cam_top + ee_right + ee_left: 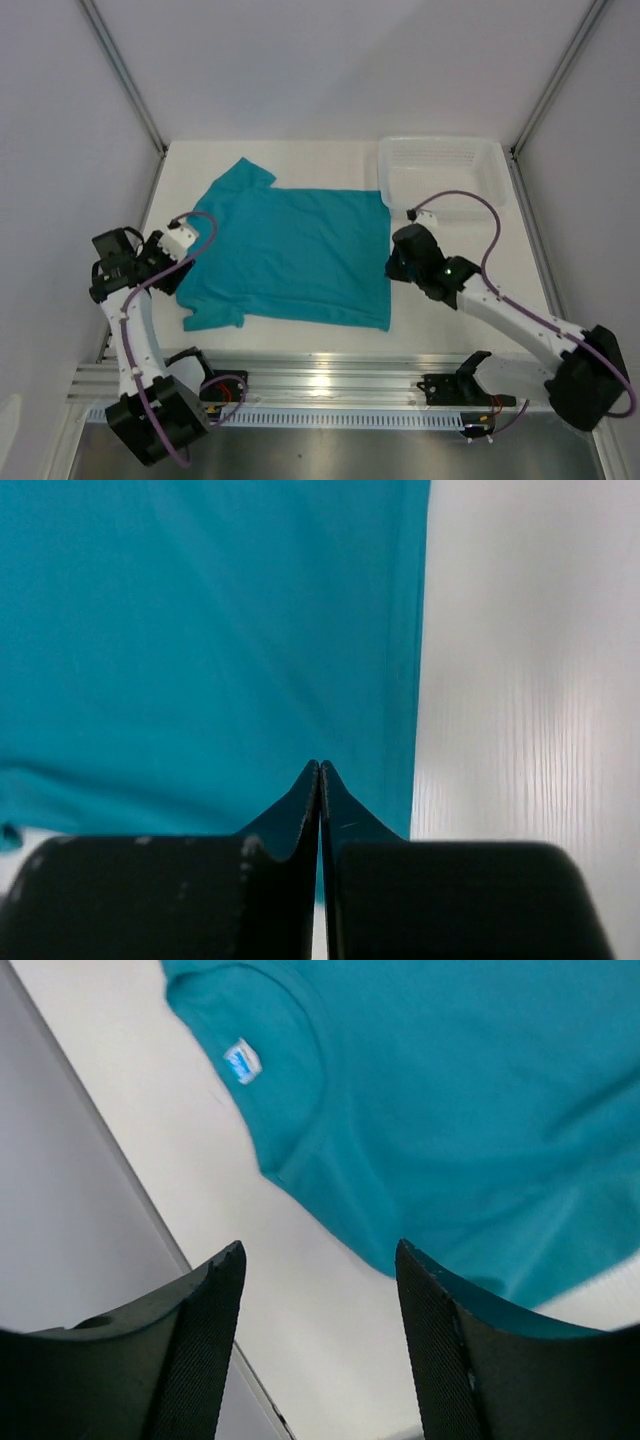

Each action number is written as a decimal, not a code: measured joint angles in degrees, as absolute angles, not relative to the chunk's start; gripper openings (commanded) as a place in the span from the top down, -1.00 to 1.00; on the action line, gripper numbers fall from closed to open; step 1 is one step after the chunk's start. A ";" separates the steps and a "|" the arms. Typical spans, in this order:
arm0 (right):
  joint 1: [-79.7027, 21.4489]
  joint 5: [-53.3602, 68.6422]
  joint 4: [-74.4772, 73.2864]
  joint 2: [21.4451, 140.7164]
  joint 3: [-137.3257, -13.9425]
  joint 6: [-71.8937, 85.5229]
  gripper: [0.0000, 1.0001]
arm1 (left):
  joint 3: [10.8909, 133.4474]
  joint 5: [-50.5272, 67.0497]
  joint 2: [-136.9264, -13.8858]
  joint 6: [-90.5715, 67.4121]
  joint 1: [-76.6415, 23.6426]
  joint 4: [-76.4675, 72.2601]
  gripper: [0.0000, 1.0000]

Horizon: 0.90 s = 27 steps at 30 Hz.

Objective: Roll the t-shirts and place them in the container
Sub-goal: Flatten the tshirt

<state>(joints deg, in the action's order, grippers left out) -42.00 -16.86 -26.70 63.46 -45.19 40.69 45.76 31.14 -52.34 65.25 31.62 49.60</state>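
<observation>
1. Teal t-shirt (290, 255) lies spread flat in the middle of the white bench (300, 160). The neck points to the left arm's side and the hem to the right arm's side.
2. One sleeve sticks out at the far left corner, the other at the near left corner.
3. The small white neck label (242, 1061) shows inside the collar.
4. Left gripper (318, 1255) hovers by the collar edge. Its jaws stand apart with nothing between them, bare bench and the shirt's edge below.
5. Right gripper (320, 770) sits at the hem edge with its jaws pressed together, tips over the teal cloth. I cannot tell whether any fabric is nipped.
6. White plastic basket (490, 160) sits at the far right corner, touching or just beside the shirt's hem corner.
</observation>
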 measured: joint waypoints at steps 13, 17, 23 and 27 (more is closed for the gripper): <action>-35.86 -10.57 -20.73 104.92 -75.42 22.37 1.00 | 56.29 11.60 -81.60 42.96 15.97 32.93 -0.25; -35.27 -10.52 -25.65 111.98 -80.84 20.80 1.00 | 56.40 10.59 -81.87 42.48 10.52 35.07 -0.24; -33.87 -10.11 -28.93 116.66 -82.37 18.26 1.00 | 56.25 10.48 -85.10 41.85 3.38 35.86 -0.15; -31.99 -8.29 -30.20 121.43 -89.06 17.26 1.00 | 60.58 8.51 -96.77 39.18 2.63 35.68 -0.14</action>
<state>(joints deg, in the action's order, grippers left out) -31.99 -8.29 -30.20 121.43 -89.06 17.26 60.58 8.51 -96.77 39.18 2.63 35.68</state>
